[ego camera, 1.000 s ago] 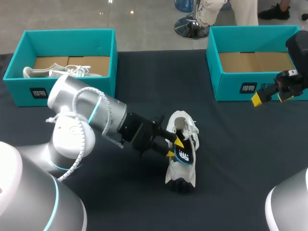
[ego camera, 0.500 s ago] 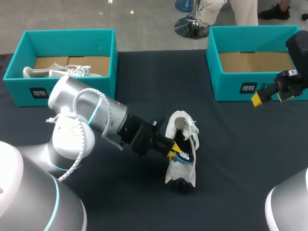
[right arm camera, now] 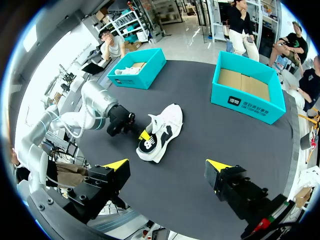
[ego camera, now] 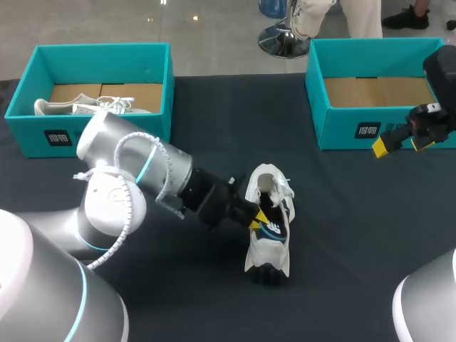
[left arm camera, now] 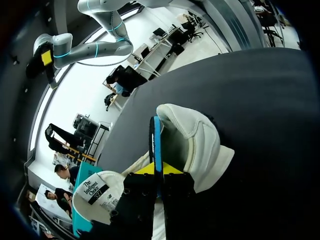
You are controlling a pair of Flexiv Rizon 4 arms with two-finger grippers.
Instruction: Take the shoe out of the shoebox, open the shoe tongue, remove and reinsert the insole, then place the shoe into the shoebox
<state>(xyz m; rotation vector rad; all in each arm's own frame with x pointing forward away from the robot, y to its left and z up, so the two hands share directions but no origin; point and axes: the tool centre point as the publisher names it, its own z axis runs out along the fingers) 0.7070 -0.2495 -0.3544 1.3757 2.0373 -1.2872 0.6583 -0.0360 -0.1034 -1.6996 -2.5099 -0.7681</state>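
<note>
Grips the insole [ego camera: 274, 229] with the left gripper [ego camera: 255, 216]: yellow tips pressed close together from two sides on its thin edge, shown edge-on and blue-rimmed in the left wrist view. Has the left arm coming in from the left side of the table [ego camera: 356, 235], with that gripper just left of the shoe [ego camera: 258, 251].

Has the white shoe resting near the middle of the dark table, toe toward the far side and dark heel end toward the near edge, well apart from both boxes. Holds the insole, black with a white mark on its face, slanted over the middle of the shoe, just right of the fingertips and near of the open collar. Cannot tell how much of it sits inside the shoe. Shows, in the left wrist view, the padded white collar just ahead of the clamped fingers.

Has the right gripper [ego camera: 402, 144] raised above the right side of the table, fingers spread wide apart. Sets it, in the head view, before the near wall of the right shoebox [ego camera: 342, 132]. Looks down from the right wrist view on the shoe and the left arm beyond those parted tips.

Has the right shoebox, teal with a brown cardboard floor, at the far right. Has the left shoebox [ego camera: 100, 64], equally teal, at the far left, with a second white shoe [ego camera: 85, 107] lying inside along its near wall.
</note>
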